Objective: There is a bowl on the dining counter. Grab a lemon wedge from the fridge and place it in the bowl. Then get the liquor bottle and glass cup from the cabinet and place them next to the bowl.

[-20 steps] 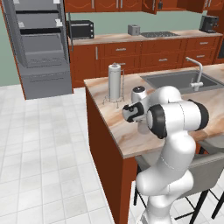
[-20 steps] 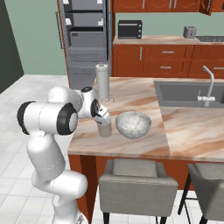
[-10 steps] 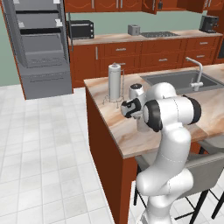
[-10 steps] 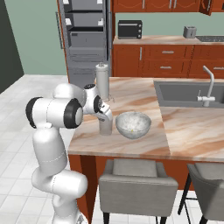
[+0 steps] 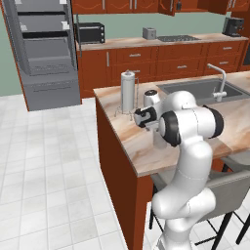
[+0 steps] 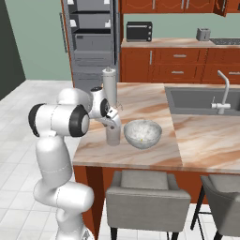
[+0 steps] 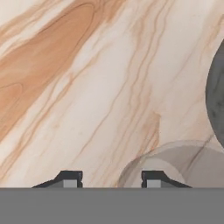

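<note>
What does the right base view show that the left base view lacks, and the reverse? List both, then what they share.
The right base view gives the bowl on the dining counter. The left base view gives the coffee machine on the back counter. Both share the white paper towel roll, the faucet and the microwave.

A: Bowl?
B: Pale grey round bowl [image 6: 142, 133], upright on the marble-patterned dining counter [image 6: 140, 105], something small and yellowish inside, too small to tell.
A: Cup?
B: Clear grey cylindrical glass cup [image 6: 113, 133], upright, just left of the bowl in the right base view; its rim shows low in the hand view [image 7: 183, 164].
A: Bottle?
B: Not in view; the tall thing behind the cup is a paper towel roll.
</note>
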